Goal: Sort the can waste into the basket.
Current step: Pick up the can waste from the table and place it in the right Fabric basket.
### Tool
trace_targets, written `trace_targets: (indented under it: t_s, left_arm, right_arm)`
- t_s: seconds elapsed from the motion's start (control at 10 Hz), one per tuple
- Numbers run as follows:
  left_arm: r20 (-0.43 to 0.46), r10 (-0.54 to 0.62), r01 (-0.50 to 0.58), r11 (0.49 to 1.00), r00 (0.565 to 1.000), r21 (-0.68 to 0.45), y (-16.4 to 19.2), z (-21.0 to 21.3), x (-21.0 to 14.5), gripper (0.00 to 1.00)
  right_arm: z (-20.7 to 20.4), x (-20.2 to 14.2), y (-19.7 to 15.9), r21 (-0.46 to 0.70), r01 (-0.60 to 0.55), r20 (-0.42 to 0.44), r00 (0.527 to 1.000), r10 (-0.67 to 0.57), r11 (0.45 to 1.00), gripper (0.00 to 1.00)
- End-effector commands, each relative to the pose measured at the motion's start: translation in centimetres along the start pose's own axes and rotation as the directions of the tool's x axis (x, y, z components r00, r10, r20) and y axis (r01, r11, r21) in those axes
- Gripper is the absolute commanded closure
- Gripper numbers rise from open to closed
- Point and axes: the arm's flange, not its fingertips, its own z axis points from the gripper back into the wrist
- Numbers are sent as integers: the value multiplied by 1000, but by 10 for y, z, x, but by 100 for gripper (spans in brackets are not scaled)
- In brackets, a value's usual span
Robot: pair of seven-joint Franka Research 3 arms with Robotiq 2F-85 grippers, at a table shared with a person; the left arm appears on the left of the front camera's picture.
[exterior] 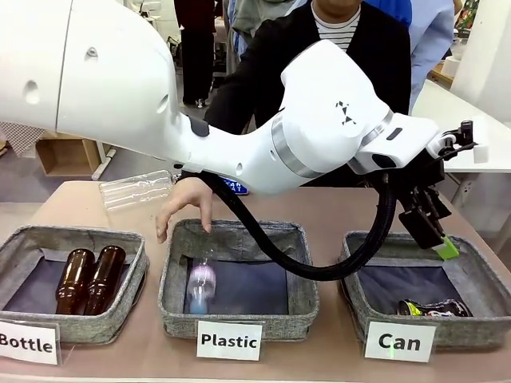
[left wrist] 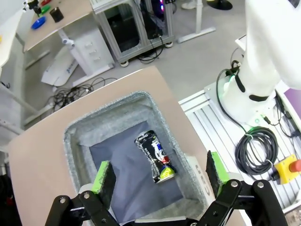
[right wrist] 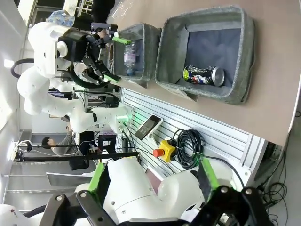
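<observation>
Left gripper (left wrist: 159, 168) is hanging spread wide, gripping nothing, over the basket (left wrist: 141, 96). The dark can (left wrist: 155, 155) is lying directly beneath it on the basket floor. Judging the can delivered: the retreat should go straight up, clearing the walls before swinging. The left wrist view is giving the can's lie; the front view is showing the person's hand (exterior: 185, 207) by the arm's cable (exterior: 319, 271). Right gripper (right wrist: 153, 181) is gaping, empty.

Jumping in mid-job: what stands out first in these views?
The left gripper hangs open above the Can basket, where a dark crushed can lies on the bottom. Next to it, a person's hand hovers at the far rim of the Plastic basket, with a clear bottle inside.
</observation>
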Motion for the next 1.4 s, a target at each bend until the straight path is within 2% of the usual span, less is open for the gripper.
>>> trace_targets:
  t_s: [0.0,0.2,0.3,0.5,0.6,0.7,0.8,0.9,1.0,1.1,1.2,1.3]
  left_arm:
    - [-9,18,-18,1000,1000,-2,-7,6,2,0]
    - [0,42,-42,999,999,-22,-12,26,-5,0]
    - [13,81,-81,997,997,-5,-16,50,-12,0]
    - [74,159,-158,987,985,-12,-35,115,-25,0]
    - [108,224,-227,974,969,17,-49,156,-35,0]
    - [151,326,-328,944,933,-6,-68,203,-56,0]
    - [201,446,-448,893,872,-34,-86,242,-79,0]
    - [262,540,-542,838,800,-71,-106,275,-106,0]
    - [324,623,-629,771,712,-98,-129,305,-136,0]
    - [372,727,-731,663,578,-161,-156,334,-180,0]
    - [364,825,-803,536,432,-260,-180,356,-222,0]
    - [429,845,-825,471,320,-312,-209,373,-264,0]
  right_arm:
    - [-7,2,0,-19,-11,-10,1000,11,1000,0]
    - [-22,9,6,-11,-21,-30,999,20,1000,0]
    - [-38,17,12,-23,-31,-42,999,30,999,0]
    - [-74,39,16,15,-73,-117,990,74,997,0]
    - [-100,53,18,45,-75,-131,988,80,996,0]
    - [-132,68,22,78,-103,-149,982,114,992,0]
    - [-161,83,29,136,-128,-142,979,147,982,0]
    - [-191,97,33,136,-142,-153,975,162,981,0]
    - [-221,109,39,142,-158,-176,967,182,977,0]
    - [-252,122,42,148,-160,-201,961,188,976,0]
    - [-277,133,45,185,-152,-202,961,189,971,0]
    - [-298,137,49,254,-117,-199,965,170,960,0]
